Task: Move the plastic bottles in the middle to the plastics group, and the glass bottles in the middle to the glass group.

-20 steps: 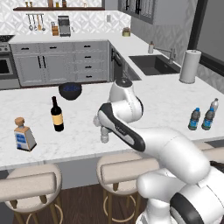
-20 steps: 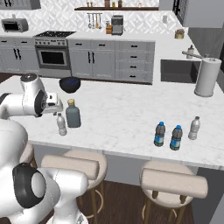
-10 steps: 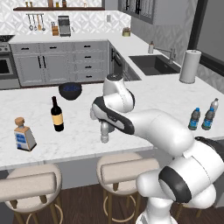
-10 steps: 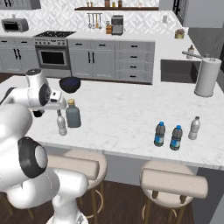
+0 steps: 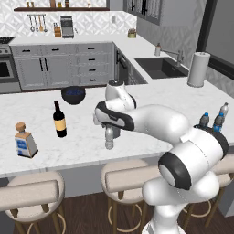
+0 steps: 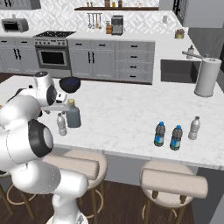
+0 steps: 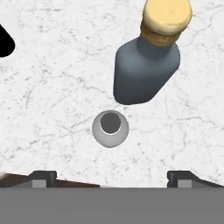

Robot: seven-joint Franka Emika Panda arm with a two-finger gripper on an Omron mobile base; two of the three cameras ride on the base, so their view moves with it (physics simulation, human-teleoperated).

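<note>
No text, brand, number or sign can be read in any of the views. The dark wine bottle (image 5: 59, 119), at the left of the left base view, carries a yellow label, but it shows as a plain patch of colour with no lettering to make out. The square clear bottle (image 5: 24, 140), further left near the frame's edge, has a blue label that is likewise too small and blurred to read. The small water bottles (image 6: 176, 137), at the right of the right base view, wear blue bands on which no words can be told.
</note>
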